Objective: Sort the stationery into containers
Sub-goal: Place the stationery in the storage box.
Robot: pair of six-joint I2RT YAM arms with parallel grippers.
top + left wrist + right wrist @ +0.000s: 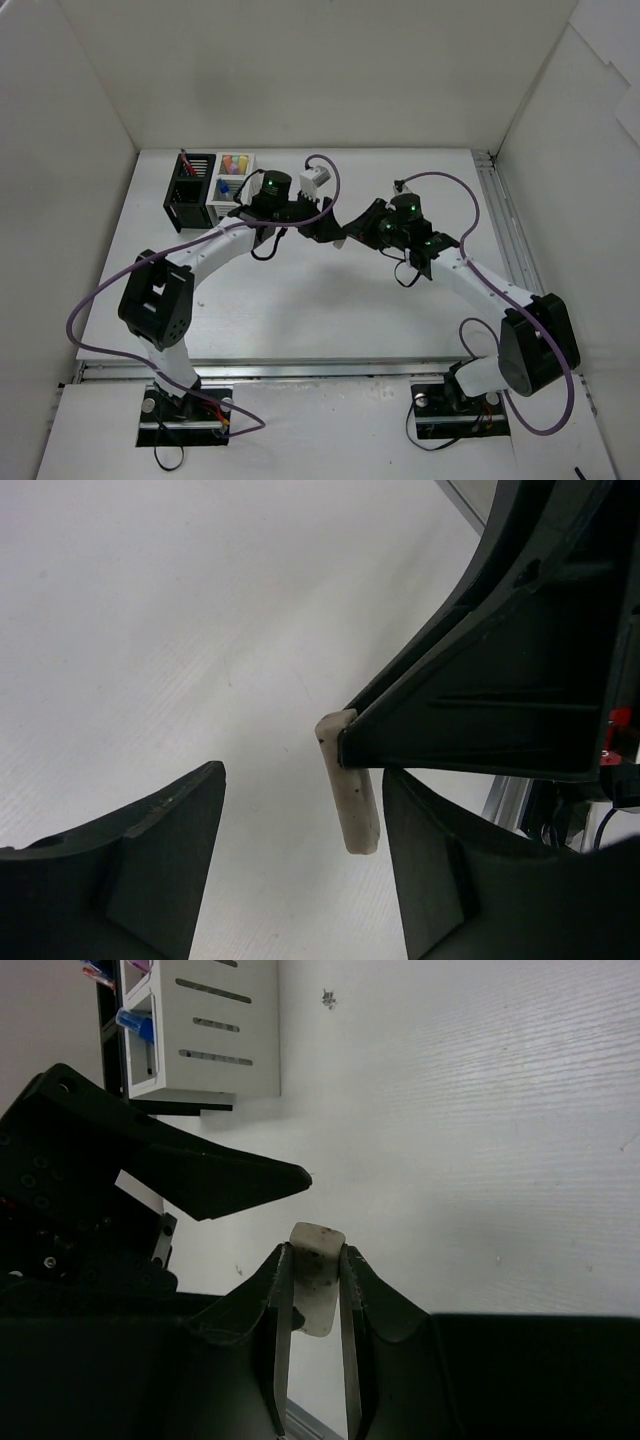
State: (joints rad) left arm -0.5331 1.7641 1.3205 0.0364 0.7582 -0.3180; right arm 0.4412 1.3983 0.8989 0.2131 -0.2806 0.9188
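My right gripper (315, 1252) is shut on a small beige eraser (316, 1238) and holds it above the table. My left gripper (305, 850) is open, and the eraser (352, 795) hangs between its two fingers, closer to the right one, without touching either. In the top view both grippers meet mid-table (342, 232). The joined containers stand at the back left: the black one (190, 190) holds a red pen (186, 162), and the white one (232, 178) holds yellow, pink and green highlighters and a blue-capped marker (135, 1025).
White walls close in the table on the left, back and right. A metal rail (505, 230) runs along the right edge. Purple cables loop over both arms. The white container (215, 1030) lies beyond the left gripper's finger (220, 1180) in the right wrist view.
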